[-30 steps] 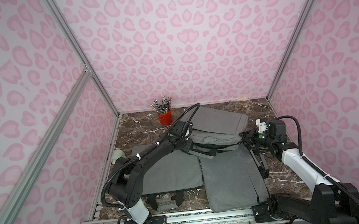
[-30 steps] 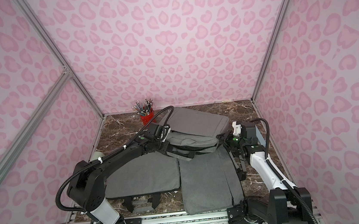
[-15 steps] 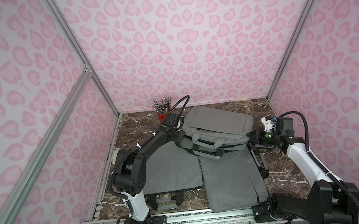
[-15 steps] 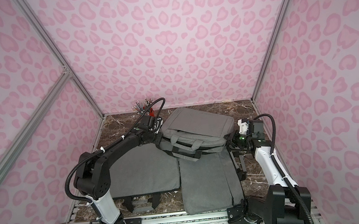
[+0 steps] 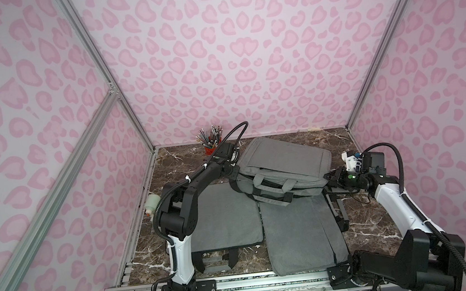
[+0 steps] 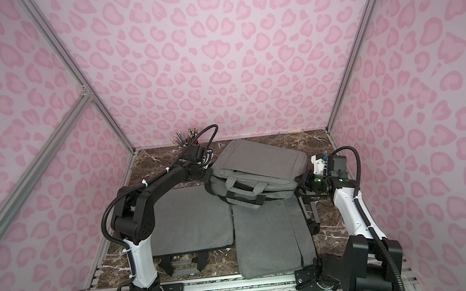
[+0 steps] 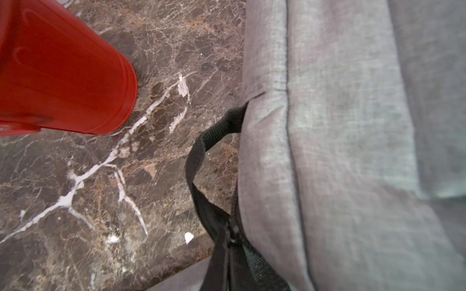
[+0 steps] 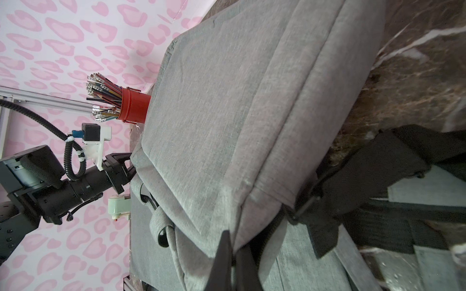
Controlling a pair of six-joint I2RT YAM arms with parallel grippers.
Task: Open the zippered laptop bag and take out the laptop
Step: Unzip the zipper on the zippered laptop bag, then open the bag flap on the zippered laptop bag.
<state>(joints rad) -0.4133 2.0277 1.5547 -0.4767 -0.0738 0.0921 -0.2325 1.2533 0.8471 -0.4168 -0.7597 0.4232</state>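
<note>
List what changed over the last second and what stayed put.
The laptop bag shifted right and was pulled out straighter, its front edge still over the two grey sleeves. The left end effector went back toward the red pencil cup; the right end effector drew outward at the bag's other end. Both stayed shut at the bag's ends. Sleeves, cup and the pale green item did not move.

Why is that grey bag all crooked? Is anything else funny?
The grey fabric laptop bag sits skewed, overlapping two flat grey fabric bags. Its corner crowds the red pencil cup. Nothing spilled or broken.
</note>
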